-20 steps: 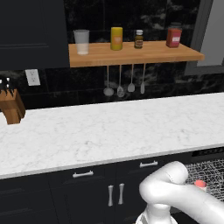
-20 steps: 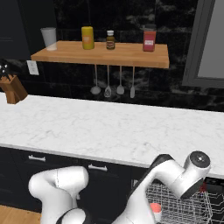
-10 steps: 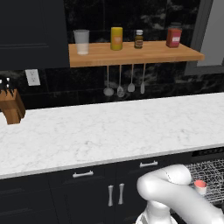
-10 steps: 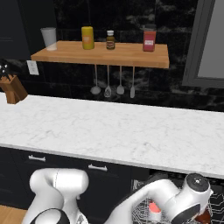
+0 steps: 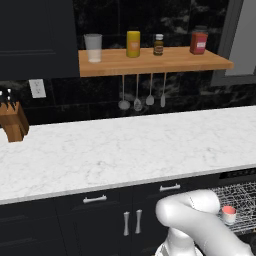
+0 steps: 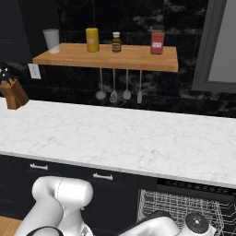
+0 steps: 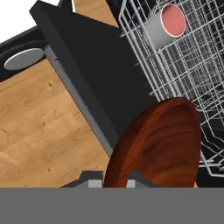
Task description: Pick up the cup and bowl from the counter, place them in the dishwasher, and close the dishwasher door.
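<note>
Across both base views the counter [image 5: 125, 150] runs as a long white marble slab over dark cabinets [image 5: 100, 220] with silver handles. Below its right end the dishwasher [image 6: 184, 203] stands open, its grey wire rack [image 5: 245, 200] pulled into sight. In the hand view the black door [image 7: 92, 78] lies folded down over a wooden floor [image 7: 39, 127], with the rack beside it. The white arm [image 5: 200, 225] bends low in front of the cabinets, toward the rack. On the wall above, a wooden shelf [image 5: 150, 62] carries a clear tumbler [image 5: 93, 47], a yellow jar [image 5: 133, 43], a small brown bottle [image 5: 158, 44] and a red jar [image 5: 198, 41]; utensils [image 5: 142, 95] hang under it. A knife block [image 5: 12, 122] sits at the counter's left end.

The bowl [image 7: 157, 144], dark red-brown, fills the lower hand view, tilted up on edge; its upper part overlaps the rack's edge. The gripper [image 7: 111, 181] is clamped on its lower rim, one finger at each side. The cup [image 7: 166, 26] is in the rack, well apart from the bowl; in the left base view it stands upright, pink top up.
</note>
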{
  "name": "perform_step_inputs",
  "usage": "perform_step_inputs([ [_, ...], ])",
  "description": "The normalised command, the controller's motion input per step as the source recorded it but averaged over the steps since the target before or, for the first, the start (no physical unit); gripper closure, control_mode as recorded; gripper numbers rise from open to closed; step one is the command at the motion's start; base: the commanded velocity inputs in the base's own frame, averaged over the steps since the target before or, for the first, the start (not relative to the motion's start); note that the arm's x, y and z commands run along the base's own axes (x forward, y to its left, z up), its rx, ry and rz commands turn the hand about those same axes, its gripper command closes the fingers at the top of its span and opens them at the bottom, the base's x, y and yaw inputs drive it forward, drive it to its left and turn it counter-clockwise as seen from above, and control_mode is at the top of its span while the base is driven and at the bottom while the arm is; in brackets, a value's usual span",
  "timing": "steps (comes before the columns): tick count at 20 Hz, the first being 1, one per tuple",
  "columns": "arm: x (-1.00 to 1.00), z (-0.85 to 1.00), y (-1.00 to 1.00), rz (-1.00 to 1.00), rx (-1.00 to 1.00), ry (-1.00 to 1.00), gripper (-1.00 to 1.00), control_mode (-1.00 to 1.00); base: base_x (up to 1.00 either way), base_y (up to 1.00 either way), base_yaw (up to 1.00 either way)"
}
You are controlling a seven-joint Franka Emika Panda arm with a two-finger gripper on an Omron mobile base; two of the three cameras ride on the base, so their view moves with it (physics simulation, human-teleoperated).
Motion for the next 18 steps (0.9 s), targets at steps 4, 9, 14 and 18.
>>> perform_step_inputs([
  [4,0.00,-0.40,0.00,0.26,0.00,0.00,1.00,-1.00,0.00,0.00,0.00],
  [9,0.08,-0.12,-0.12,0.31,0.00,0.00,1.00,-1.00,0.00,0.00,0.00],
  [14,0.25,-0.01,-0.28,0.27,0.00,0.00,1.00,-1.00,0.00,0.00,0.00],
  [18,0.32,-0.16,-0.10,0.20,0.00,0.00,1.00,-1.00,0.00,0.00,0.00],
])
